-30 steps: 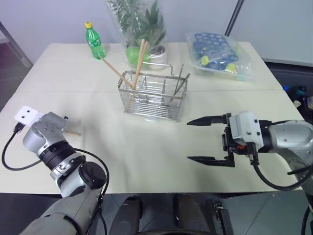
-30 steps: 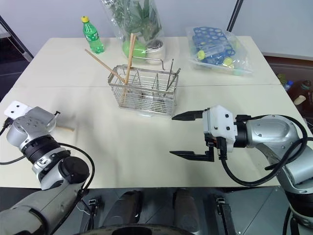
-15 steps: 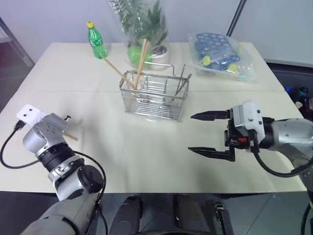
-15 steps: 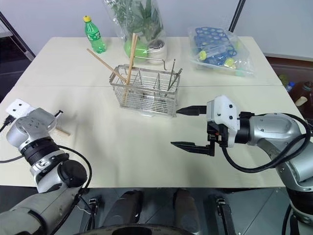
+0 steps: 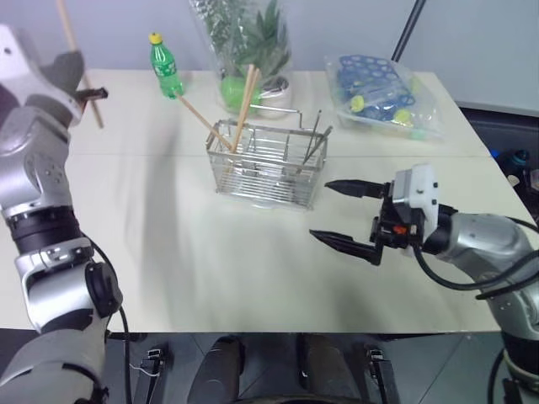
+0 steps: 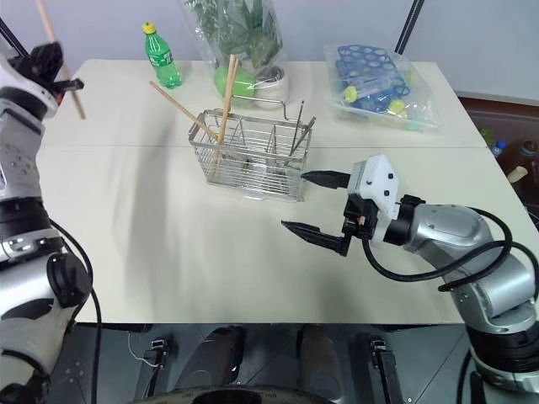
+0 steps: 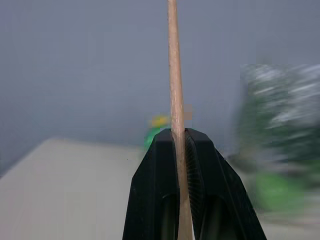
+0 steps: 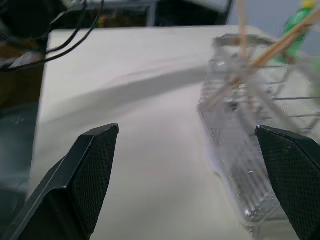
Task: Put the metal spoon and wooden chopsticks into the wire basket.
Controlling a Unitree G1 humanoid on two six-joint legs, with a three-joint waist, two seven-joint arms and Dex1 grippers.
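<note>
Wooden chopstick, held aloft at the far left, is clamped between the fingers of the left end effector. Mid-surface, the wire basket holds more chopsticks and metal utensils. Right of it, the right end effector hovers with fingers spread wide, empty.

i see open worktop at 6 o'clock of the wire basket; leaning chopsticks crowd its 10 o'clock corner.

Silver wire basket, light-tan chopsticks, green bottle, cream table.
</note>
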